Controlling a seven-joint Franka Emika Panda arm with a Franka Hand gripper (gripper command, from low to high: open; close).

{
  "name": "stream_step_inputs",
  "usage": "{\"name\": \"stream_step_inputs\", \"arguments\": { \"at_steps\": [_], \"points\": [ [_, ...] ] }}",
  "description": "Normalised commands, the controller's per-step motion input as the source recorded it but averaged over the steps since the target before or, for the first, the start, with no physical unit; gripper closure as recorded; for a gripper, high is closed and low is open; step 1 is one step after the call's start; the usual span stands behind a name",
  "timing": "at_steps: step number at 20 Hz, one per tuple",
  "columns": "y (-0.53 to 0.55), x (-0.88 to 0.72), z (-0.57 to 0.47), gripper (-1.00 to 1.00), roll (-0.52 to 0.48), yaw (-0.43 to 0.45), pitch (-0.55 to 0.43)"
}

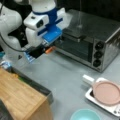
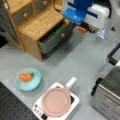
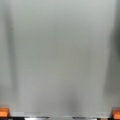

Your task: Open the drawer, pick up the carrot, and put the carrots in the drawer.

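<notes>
In a front view, the carrot [image 2: 25,77] lies on a teal plate [image 2: 28,79] at the left, well apart from the arm. Further right, the drawer [image 2: 55,37] of the wooden cabinet [image 2: 37,25] stands pulled out, green and yellow items inside it. The gripper [image 2: 83,29] hangs above the grey table [image 2: 82,60], just beside the drawer; its orange fingertips [image 3: 3,112] sit at opposite edges of the wrist view, spread wide, holding nothing. Only a front view shows the toaster oven [image 1: 90,42] whole, with the pink pan [image 1: 106,93] at right.
</notes>
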Motion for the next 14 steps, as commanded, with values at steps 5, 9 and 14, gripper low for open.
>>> {"name": "stream_step_inputs", "arguments": {
  "at_steps": [5, 9, 14],
  "points": [
    [0.00, 0.01, 0.04, -1.00, 0.187, 0.121, 0.265],
    [-0.01, 0.10, 0.11, -1.00, 0.148, 0.032, 0.210],
    [-0.07, 0.15, 0.17, -1.00, 0.045, 0.083, 0.158]
  ]
}}
